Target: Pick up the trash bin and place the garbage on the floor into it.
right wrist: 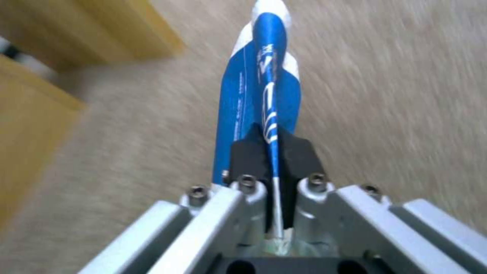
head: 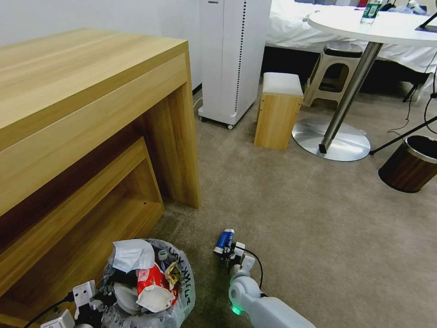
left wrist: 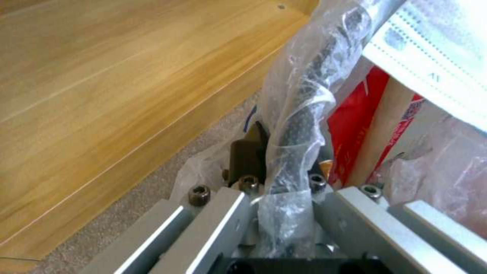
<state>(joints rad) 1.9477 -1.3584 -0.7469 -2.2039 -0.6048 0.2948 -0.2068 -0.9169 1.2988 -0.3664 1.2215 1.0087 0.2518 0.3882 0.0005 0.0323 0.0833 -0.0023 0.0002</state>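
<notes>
Beige carpet floor (head: 296,218) runs across the whole room, with a big wooden bench (head: 82,114) on the left, then a white tower unit (head: 232,59), a small wooden stool (head: 278,111), a round white table (head: 387,25) on a metal foot, and a dark wood-grain bin (head: 409,164) far right.

Down at the bottom left, just beside the bench, sits the trash bin (head: 182,282), lined with a crinkly see-through bag with black lettering. It's pretty stuffed: a white face mask (head: 132,255) on top, a red wrapper (head: 152,278), something white and crumpled under that, and a small bottle cap poking out. The left end effector (left wrist: 284,179) is clamped on the bin's bagged rim, pads either side of it.

Just right of the bin, the right end effector (right wrist: 271,160) is low over the carpet, pinched tight on a blue-white wrapper (head: 224,240), which sticks out edge-on past the black pads (right wrist: 299,156).
</notes>
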